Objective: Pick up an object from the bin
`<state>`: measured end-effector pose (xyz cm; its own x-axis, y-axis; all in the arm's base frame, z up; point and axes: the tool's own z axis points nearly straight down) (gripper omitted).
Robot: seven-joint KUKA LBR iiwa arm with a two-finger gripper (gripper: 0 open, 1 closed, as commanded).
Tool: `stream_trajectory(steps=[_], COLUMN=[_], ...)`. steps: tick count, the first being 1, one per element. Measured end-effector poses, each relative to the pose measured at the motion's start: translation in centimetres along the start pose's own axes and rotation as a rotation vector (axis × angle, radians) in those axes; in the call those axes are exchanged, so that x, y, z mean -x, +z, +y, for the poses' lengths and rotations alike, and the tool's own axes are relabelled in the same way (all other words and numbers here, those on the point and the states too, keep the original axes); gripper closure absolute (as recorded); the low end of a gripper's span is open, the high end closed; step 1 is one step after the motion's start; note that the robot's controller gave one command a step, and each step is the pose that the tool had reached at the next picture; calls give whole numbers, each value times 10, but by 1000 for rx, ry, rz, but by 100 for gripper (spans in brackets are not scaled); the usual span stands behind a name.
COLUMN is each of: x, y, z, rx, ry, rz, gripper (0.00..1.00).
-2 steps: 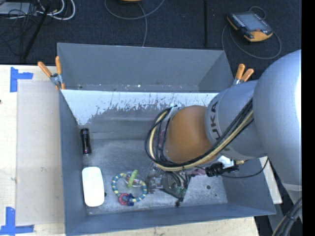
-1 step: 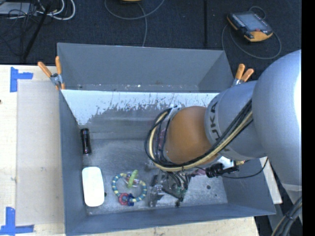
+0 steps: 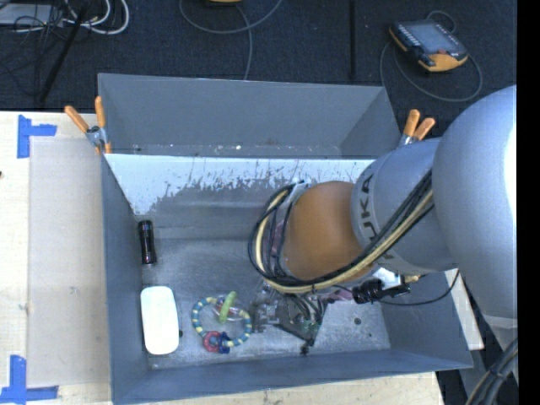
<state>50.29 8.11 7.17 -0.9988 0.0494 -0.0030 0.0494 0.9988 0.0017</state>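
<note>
My gripper (image 3: 287, 314) is down near the bin floor, close to the front wall and right of the middle, under the arm's orange cover. Just to its left lies a ring toy (image 3: 221, 321) of coloured beads with a green piece across it and a red-and-blue bit at its lower edge. The gripper's left side is very close to the ring's right edge; whether they touch I cannot tell. Nothing is visibly held.
A white oblong bar (image 3: 160, 319) lies at the front left corner of the bin. A short black cylinder (image 3: 148, 242) rests by the left wall further back. The arm and its cables cover the bin's right half.
</note>
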Motion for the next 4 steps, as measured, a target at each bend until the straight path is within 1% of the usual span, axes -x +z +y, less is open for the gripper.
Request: stream_trajectory(steps=[1, 2, 3, 4], x=[-1, 0, -1, -1], y=[1, 0, 1, 1], z=[0, 0, 0, 0], rx=[-1, 0, -1, -1], ry=[1, 2, 3, 4], rz=[3, 0, 3, 3], gripper=[0, 100, 0, 0])
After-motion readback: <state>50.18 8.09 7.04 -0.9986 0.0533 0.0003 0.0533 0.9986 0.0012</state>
